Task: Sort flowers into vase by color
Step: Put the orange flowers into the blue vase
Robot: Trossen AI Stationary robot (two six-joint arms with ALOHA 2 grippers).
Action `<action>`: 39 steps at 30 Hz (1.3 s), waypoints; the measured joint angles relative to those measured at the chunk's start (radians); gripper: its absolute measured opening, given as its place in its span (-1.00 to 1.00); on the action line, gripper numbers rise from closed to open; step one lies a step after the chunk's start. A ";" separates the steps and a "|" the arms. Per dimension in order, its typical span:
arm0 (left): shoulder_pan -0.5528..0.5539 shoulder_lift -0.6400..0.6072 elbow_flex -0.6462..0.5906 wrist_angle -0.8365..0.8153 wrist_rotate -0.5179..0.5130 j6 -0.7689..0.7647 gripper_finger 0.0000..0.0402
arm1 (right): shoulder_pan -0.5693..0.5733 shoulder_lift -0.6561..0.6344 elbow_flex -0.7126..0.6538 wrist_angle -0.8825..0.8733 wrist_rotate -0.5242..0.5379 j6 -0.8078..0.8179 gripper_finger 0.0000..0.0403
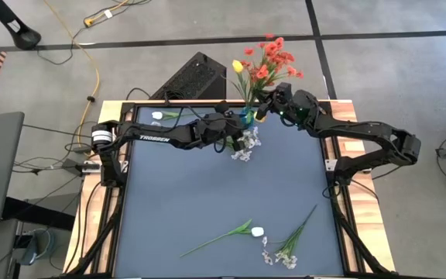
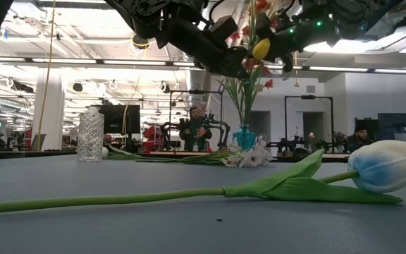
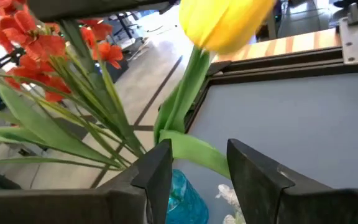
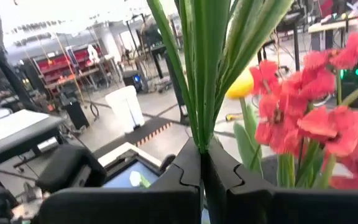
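White tulip [image 1: 256, 231] and whitish sprig [image 1: 289, 246] lie at my near edge. Far end: left gripper [image 3: 197, 171] open around yellow tulip [image 3: 225, 22] stem in blue vase [image 1: 247, 118]; I'd back out straight. Right gripper [image 4: 202, 163] clamps red flowers [image 4: 316, 124] stems.

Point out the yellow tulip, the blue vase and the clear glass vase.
yellow tulip [image 3: 225, 25]: left wrist view, on the blossom.
blue vase [image 2: 244, 137]: low view, on its body.
clear glass vase [image 2: 90, 135]: low view, on its ribbed wall.
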 joint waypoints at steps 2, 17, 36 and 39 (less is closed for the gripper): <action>0.000 -0.001 0.000 -0.006 0.006 -0.008 -0.28 | -0.003 0.000 0.000 0.019 0.000 0.000 -0.87; -0.049 -0.134 0.001 -0.216 -0.003 0.001 -0.28 | -0.101 -0.228 -0.034 0.028 -0.005 -0.027 -0.88; -0.065 -0.376 -0.009 -0.739 0.033 -0.336 -0.28 | -0.133 -0.138 -0.578 0.753 -0.002 0.053 -0.88; -0.075 -0.377 -0.010 -0.783 0.034 -0.376 -0.28 | -0.123 0.043 -0.540 0.916 -0.024 0.007 -0.88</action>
